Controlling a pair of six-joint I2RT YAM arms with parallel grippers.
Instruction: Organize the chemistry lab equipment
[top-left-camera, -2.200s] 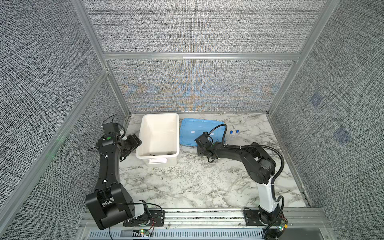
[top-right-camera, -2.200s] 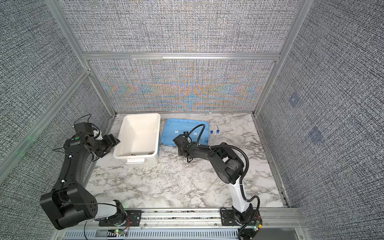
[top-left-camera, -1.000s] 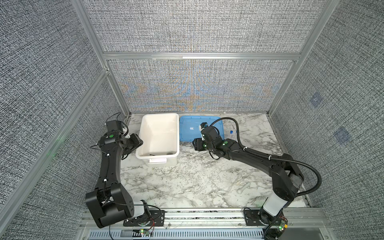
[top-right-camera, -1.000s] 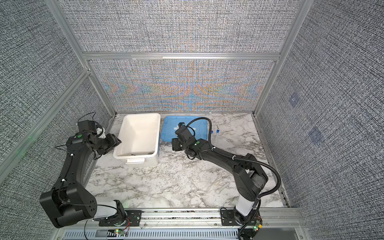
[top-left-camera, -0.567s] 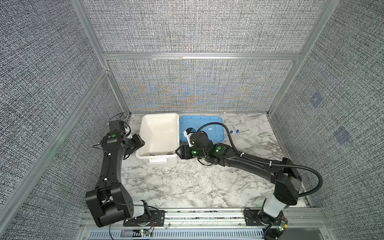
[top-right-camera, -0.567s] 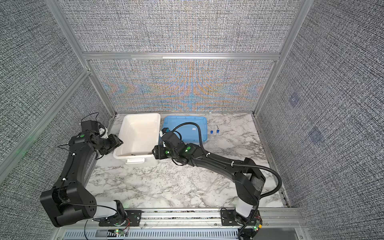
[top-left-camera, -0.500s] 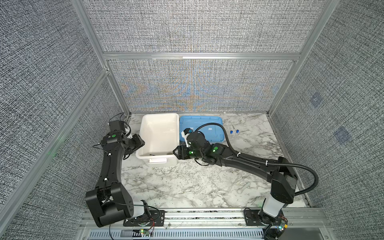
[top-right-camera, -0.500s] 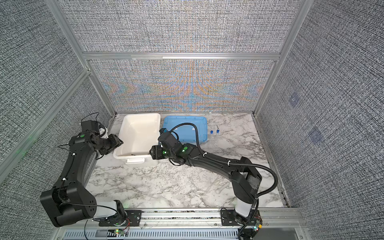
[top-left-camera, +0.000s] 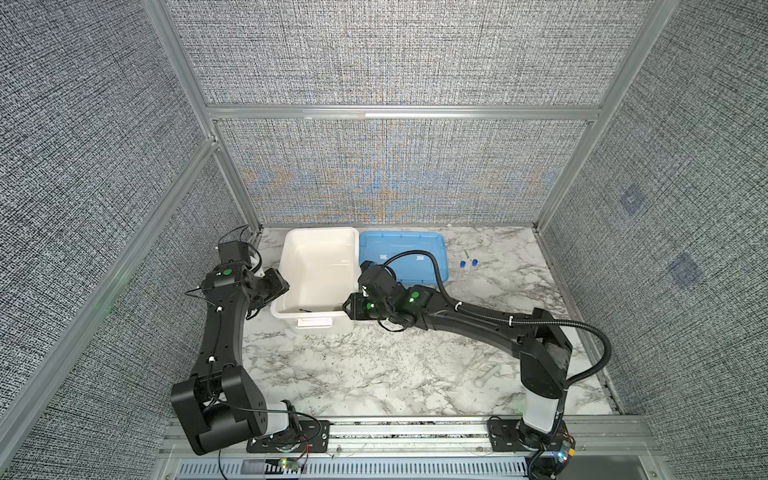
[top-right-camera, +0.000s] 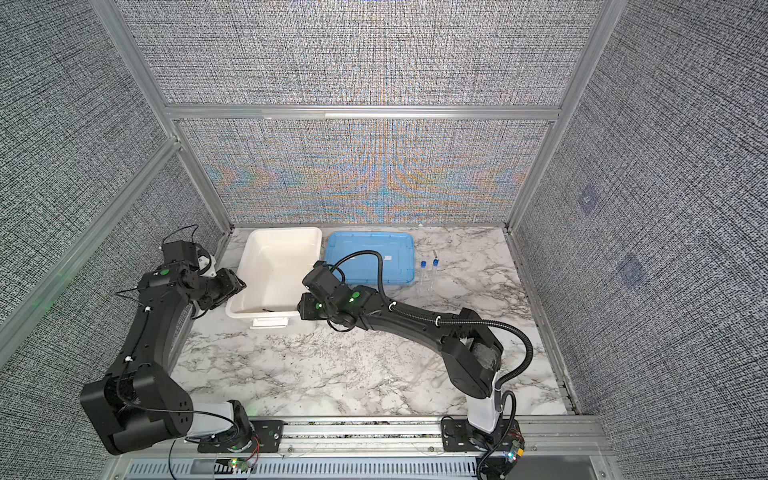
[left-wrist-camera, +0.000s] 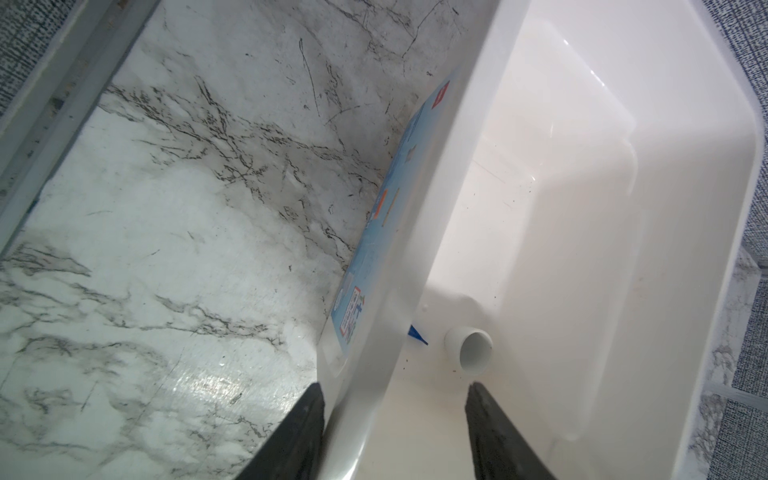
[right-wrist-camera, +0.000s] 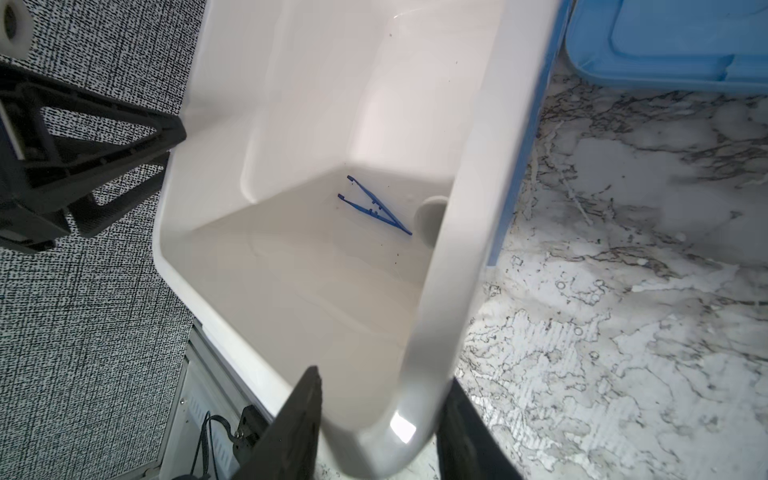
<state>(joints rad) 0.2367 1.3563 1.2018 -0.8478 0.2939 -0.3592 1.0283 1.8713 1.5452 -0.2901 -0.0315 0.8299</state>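
Around the large white rectangular plastic tub (top-left-camera: 320, 266) everything is gathered. The flat blue plastic lid (top-left-camera: 403, 249) lies just beside the tub's right wall. The right gripper (right-wrist-camera: 380, 374) is closing over the rim at the tub's near right corner. The left gripper (left-wrist-camera: 392, 386) straddles the tub's left wall with a gap on the inner side, so it is released. The two clear tubes with blue caps (top-left-camera: 467, 276) lie on the marble tabletop (top-left-camera: 374, 365), well to the right of the tub, beyond the lid. Inside the tub, by its near wall, lie thin blue plastic tweezers (right-wrist-camera: 374, 205) and a short white plastic cup (left-wrist-camera: 469, 349) standing upright.

To my eye, the step in hand is taking hold of the tub to shift it. Next, the right jaws should close on the wall. Both arms should then move together and keep the tub level, so the pieces inside don't slide.
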